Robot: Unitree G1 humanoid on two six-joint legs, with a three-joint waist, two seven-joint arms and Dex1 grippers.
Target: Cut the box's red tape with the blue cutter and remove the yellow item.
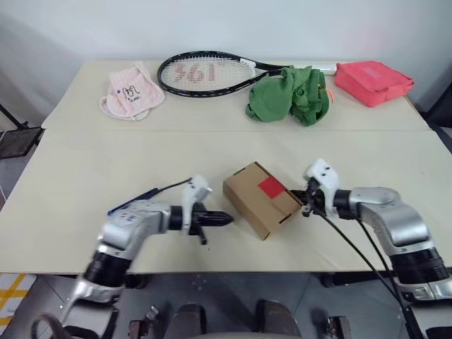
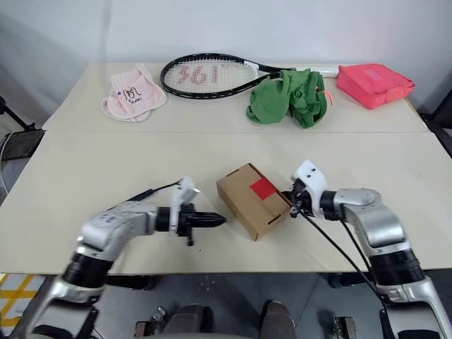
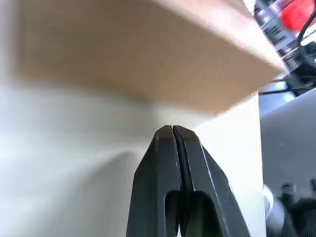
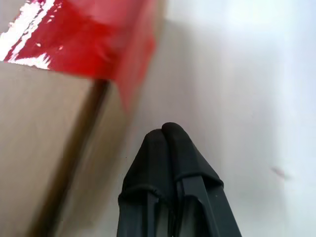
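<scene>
The box (image 1: 262,199) sits mid-table, red tape (image 1: 272,187) on top; left gripper (image 1: 224,219) and right gripper (image 1: 300,198) flank it, both clenched empty.

Open table all around the box.
Brown cardboard box (image 1: 262,199) blocks the centre; racket (image 1: 212,73), green cloth (image 1: 289,94) crowd twelve o'clock.

Matt brown cardboard on the box (image 1: 260,199), with glossy red tape (image 4: 84,34) on top catching white glare. The table (image 1: 85,176) under it looks smooth, pale and matt. Beyond the box, crumpled green cloth (image 1: 289,94) and a soft red-pink fabric pouch (image 1: 373,82); both grippers' fingers (image 3: 173,182) are smooth black plastic.
</scene>
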